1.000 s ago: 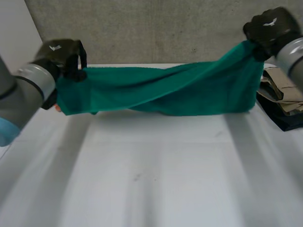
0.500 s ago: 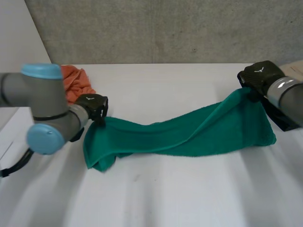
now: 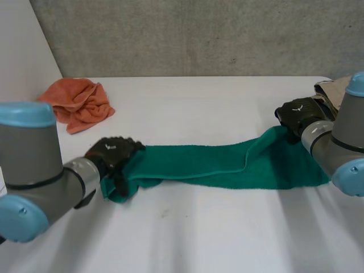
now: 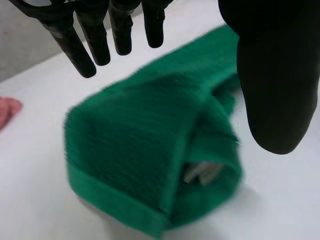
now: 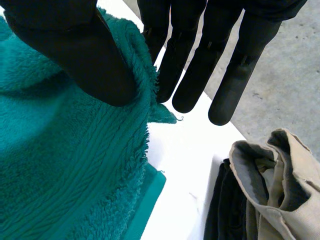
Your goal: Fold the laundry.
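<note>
A green towel lies in a long band across the white table, folded lengthwise. My left hand hovers at its left end. In the left wrist view that hand's fingers are straight and spread from the thumb, and the bunched end of the towel lies loose under the palm. My right hand is at the towel's far right corner. In the right wrist view the towel's edge runs up between the thumb and the fingers, which pinch it.
An orange cloth lies crumpled at the back left of the table. A stack of beige and dark garments sits at the right edge, just beyond my right hand. A concrete wall stands behind.
Both hands brought the towel down from the air and toward me onto the table. My left hand has let go of the left end; the right still pinches its corner.
</note>
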